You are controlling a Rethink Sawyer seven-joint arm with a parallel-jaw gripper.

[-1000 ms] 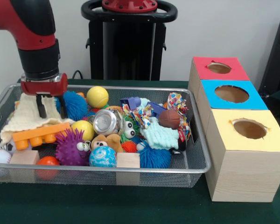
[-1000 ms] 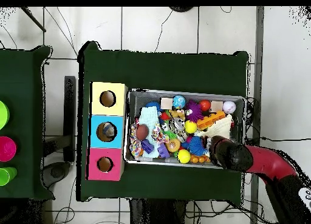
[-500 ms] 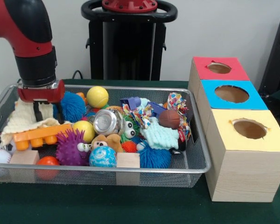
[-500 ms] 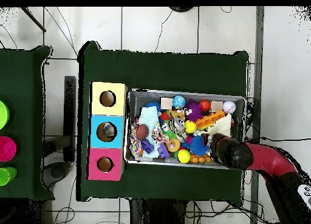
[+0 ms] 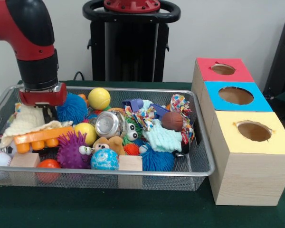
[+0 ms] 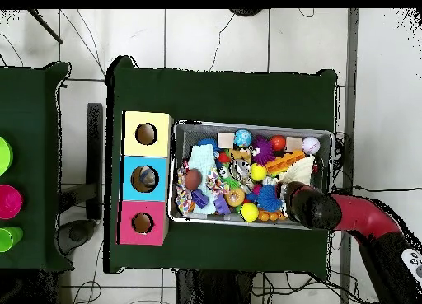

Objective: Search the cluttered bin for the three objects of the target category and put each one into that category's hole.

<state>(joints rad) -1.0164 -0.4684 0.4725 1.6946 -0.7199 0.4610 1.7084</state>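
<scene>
Green-clothed table [image 5: 85, 209] carried the silver wire-mesh bin [image 5: 199, 164]; pincer [image 5: 40, 111] sat over the cream knitted cloth [image 5: 26, 121], grip state unclear.

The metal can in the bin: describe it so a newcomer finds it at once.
Start at the wire-mesh bin left of the three wooden boxes. Near its middle, the metal can lies on its side, round end toward the front camera, right of a yellow ball. It is the only shiny silver thing among the toys.

green table cloth [image 5: 133, 209], tiled floor [image 6: 214, 37], green and pink discs on side table [image 6: 7, 202]
</scene>
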